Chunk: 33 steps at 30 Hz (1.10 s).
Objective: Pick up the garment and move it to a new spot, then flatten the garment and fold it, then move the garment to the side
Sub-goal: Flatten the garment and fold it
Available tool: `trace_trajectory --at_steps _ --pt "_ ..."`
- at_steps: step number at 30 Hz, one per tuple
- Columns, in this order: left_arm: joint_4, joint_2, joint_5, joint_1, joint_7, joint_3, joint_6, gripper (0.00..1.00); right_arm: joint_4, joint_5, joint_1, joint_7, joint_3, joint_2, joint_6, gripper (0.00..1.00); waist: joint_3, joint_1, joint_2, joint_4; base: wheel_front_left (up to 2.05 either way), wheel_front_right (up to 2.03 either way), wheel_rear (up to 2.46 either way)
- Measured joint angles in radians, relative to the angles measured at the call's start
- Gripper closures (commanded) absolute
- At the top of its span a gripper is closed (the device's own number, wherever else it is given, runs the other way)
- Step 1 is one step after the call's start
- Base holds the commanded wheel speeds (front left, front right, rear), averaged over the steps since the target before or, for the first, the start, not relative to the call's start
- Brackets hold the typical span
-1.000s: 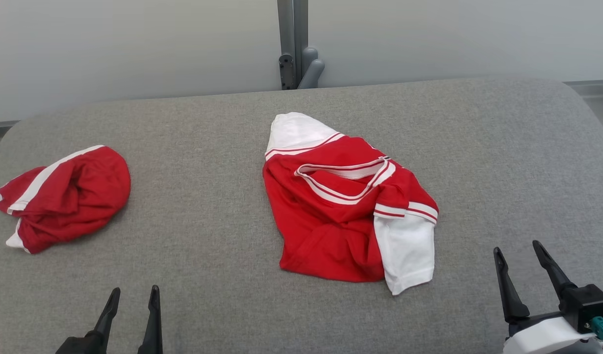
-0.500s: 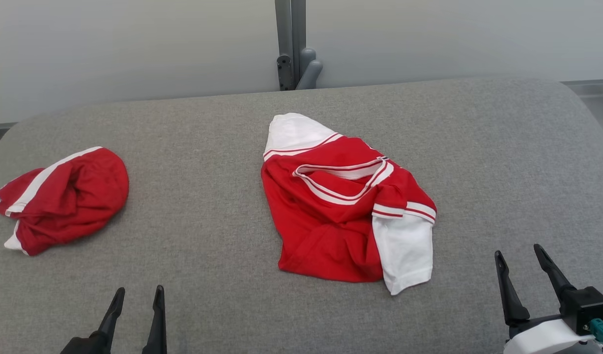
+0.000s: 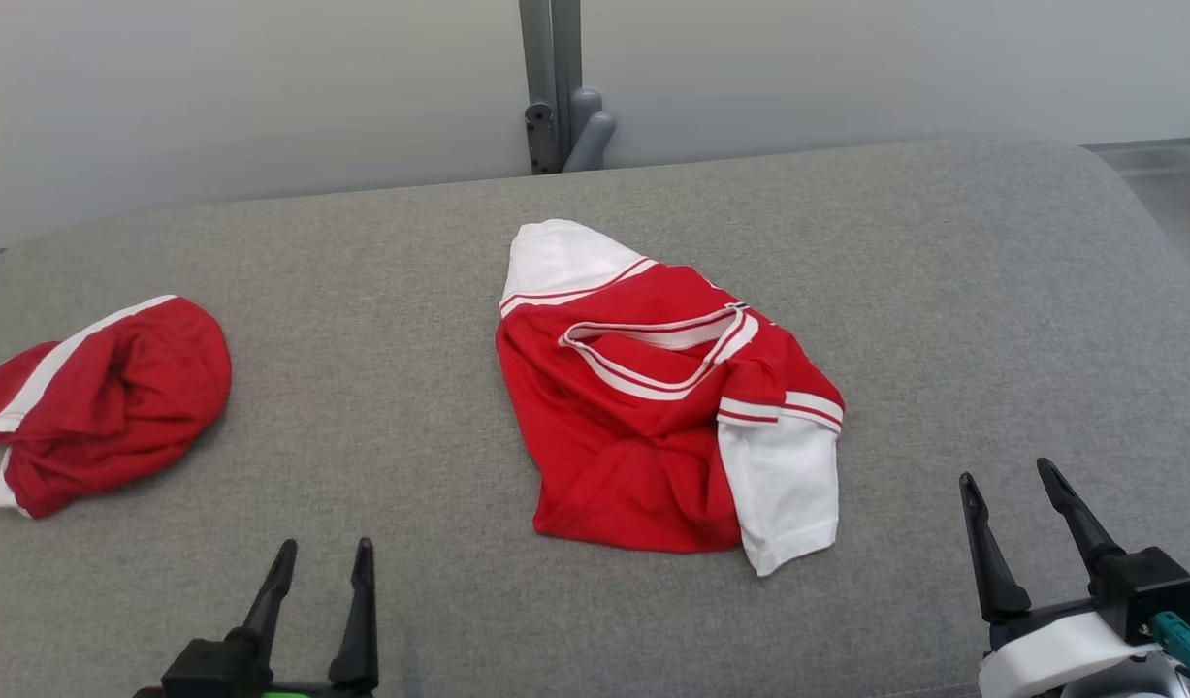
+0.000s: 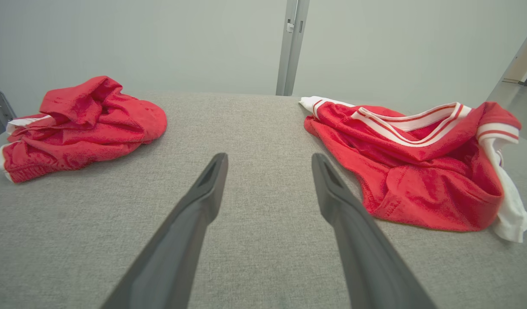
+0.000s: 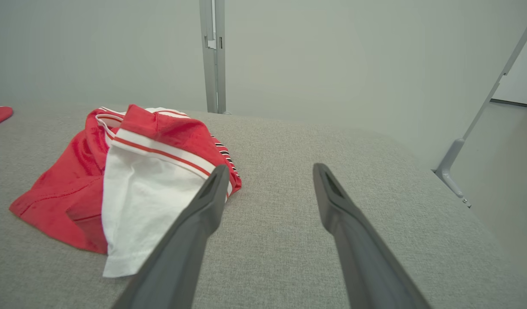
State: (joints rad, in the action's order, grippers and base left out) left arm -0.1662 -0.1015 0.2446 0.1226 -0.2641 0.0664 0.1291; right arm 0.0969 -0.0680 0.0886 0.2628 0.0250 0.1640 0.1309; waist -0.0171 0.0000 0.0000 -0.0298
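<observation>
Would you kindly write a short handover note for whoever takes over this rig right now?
The left claw is open and empty, over the grey table.
The right claw is open and empty, right of the red-and-white shirt.
The shirt lies crumpled mid-table, untouched; a second red garment sits bunched at far left.
Done: nothing.
Left: pick up, move, flatten, fold, set aside.
</observation>
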Motion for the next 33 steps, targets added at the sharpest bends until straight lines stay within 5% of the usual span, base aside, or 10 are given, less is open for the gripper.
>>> trace_trajectory --at_steps 10,17,33 --pt "-0.052 0.024 0.034 -0.157 0.0 0.217 0.0 0.0 -0.023 -0.008 -0.042 0.0 -0.03 -0.006 0.0 0.0 -0.038 0.0 0.0 -0.082 0.0 0.0 0.0" --pt "-0.253 -0.004 0.064 -0.303 0.0 0.359 0.003 0.0 -0.027 -0.01 -0.064 0.0 -0.032 -0.027 0.0 0.0 -0.083 0.0 0.0 -0.16 0.0 0.0 0.0" --pt "-0.628 -0.023 0.148 -0.556 0.0 0.476 0.003 0.0 -0.024 -0.017 -0.083 0.0 -0.028 -0.053 0.0 0.0 -0.17 0.0 0.0 -0.274 0.0 0.0 0.0"
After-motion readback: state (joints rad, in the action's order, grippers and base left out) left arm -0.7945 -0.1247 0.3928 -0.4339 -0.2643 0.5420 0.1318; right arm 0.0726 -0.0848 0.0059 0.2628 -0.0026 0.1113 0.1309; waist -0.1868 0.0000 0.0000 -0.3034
